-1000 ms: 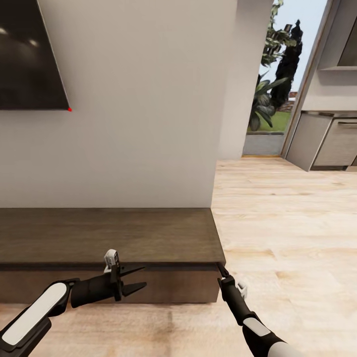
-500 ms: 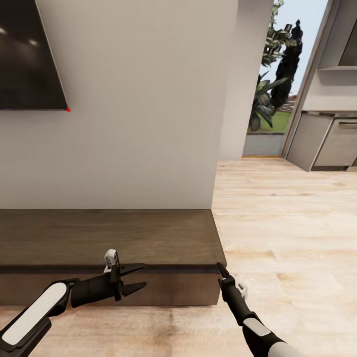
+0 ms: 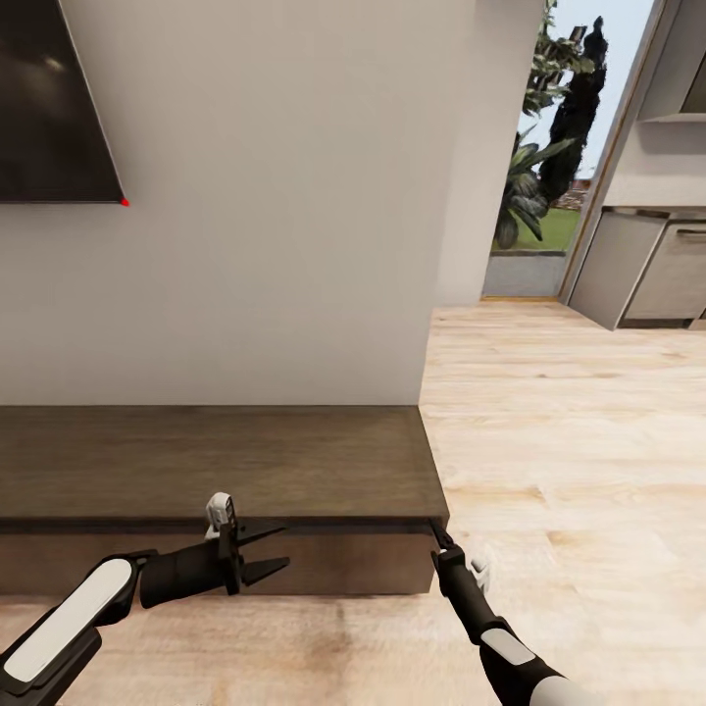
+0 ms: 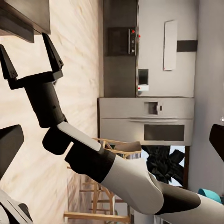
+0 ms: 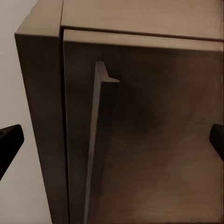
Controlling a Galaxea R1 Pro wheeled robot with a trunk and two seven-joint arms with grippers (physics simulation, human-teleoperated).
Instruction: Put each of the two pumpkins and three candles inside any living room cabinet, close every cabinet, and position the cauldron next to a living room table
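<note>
The low dark-brown cabinet runs along the white wall. My left gripper hangs open in front of its front panel, holding nothing. My right gripper points at the cabinet's right front corner. In the left wrist view the right gripper has its fingers spread and empty. The right wrist view is close on the cabinet's front, where a long bar handle stands out from the face. The pumpkins, candles, cauldron and table are out of view.
A dark TV screen hangs on the wall above the cabinet. Light wood floor stretches to the right, toward a glazed opening with plants and grey kitchen units.
The whole picture has shifted a little, so the camera moved slightly. Both arms hold the same pose, with the grippers unchanged.
</note>
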